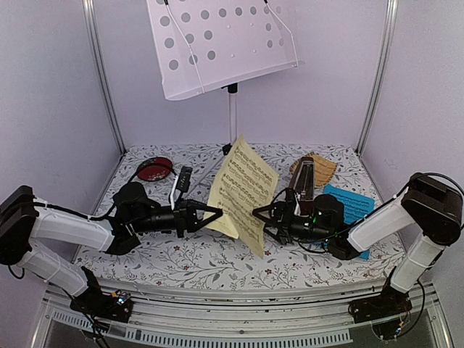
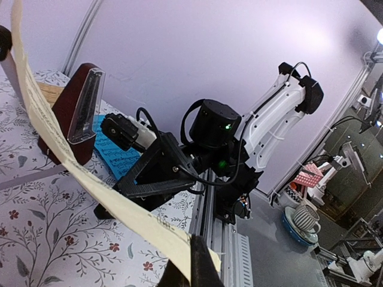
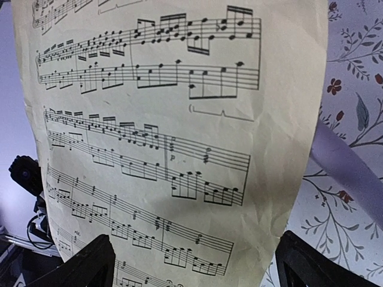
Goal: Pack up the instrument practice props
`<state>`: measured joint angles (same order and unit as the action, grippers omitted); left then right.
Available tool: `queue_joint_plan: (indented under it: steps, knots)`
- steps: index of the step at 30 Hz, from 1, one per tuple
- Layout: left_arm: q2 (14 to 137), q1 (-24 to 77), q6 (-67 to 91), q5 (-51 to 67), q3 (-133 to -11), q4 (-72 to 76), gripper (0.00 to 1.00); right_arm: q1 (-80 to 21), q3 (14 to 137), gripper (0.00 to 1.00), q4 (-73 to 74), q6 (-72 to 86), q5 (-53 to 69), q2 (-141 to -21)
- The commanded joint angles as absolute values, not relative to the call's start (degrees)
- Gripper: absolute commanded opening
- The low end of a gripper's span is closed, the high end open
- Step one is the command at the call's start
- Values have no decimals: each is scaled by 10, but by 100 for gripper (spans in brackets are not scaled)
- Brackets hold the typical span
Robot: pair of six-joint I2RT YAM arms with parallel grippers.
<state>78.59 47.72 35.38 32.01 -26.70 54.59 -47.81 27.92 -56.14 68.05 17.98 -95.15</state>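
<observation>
A cream music sheet stands nearly upright in mid-air over the table's middle. My left gripper is shut on its left lower edge; the left wrist view shows the dark fingertips pinching the paper. My right gripper faces the sheet from the right, open wide. Its two fingers straddle the printed page without touching it. The brown pyramid metronome stands behind the right gripper, with a blue sheet lying flat beside it. The music stand's white perforated desk rises at the back on a silver pole.
A red bowl sits at the back left. Behind the metronome lies a tan woven piece. The stand's legs spread over the floral tablecloth. Purple walls enclose three sides.
</observation>
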Motion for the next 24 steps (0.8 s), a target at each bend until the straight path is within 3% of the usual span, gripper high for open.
queue_joint_plan:
  steps: [1,4,10,17,24]
  knots:
    - [790,472,369,328,-261,587,0,-475,286,94,-651,725,206,-966]
    - [787,473,369,331,-260,590,0,-475,288,89,-693,748,217,-971]
    - [768,471,359,321,-250,576,0,-475,260,68,-762,792,209,-968]
    - [755,470,360,329,-245,571,0,-475,255,44,-691,748,188,-919]
    - [757,470,353,364,-252,567,0,-475,268,10,-638,701,177,-906]
